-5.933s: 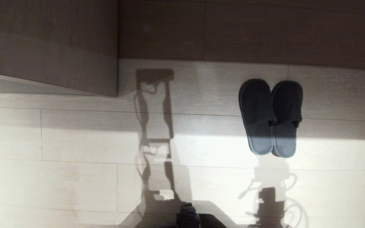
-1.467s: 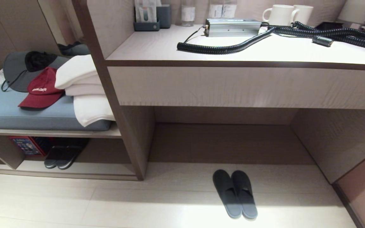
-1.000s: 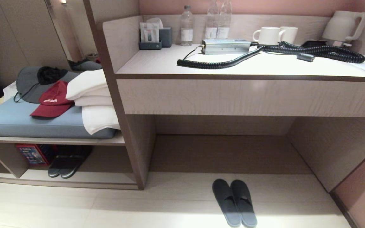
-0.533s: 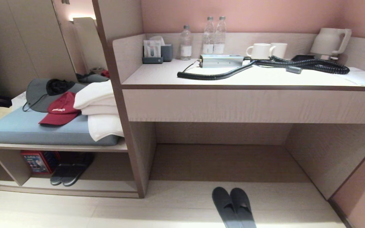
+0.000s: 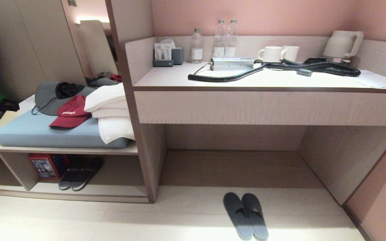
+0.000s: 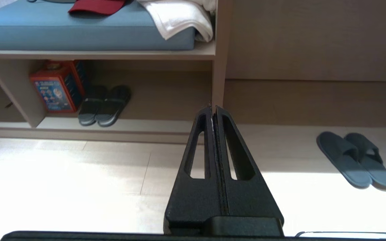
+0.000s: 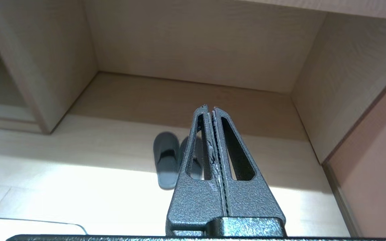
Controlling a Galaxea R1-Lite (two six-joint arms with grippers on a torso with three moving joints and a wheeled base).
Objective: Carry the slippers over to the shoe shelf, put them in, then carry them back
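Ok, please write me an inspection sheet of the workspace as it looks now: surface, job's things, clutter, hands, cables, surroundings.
Surface: pale plank floor, part sunlit.
Job's things: slippers side by side on the floor before the desk recess; shoe shelf to the left, not yet reached.
Clutter: darker pair and a red box in the shelf; cap and towels on the cushion above.
Hands: left hand and right hand both shut, holding nothing.
Cables: black coiled hose on the desk.
Surroundings: bottles, mugs, kettle.
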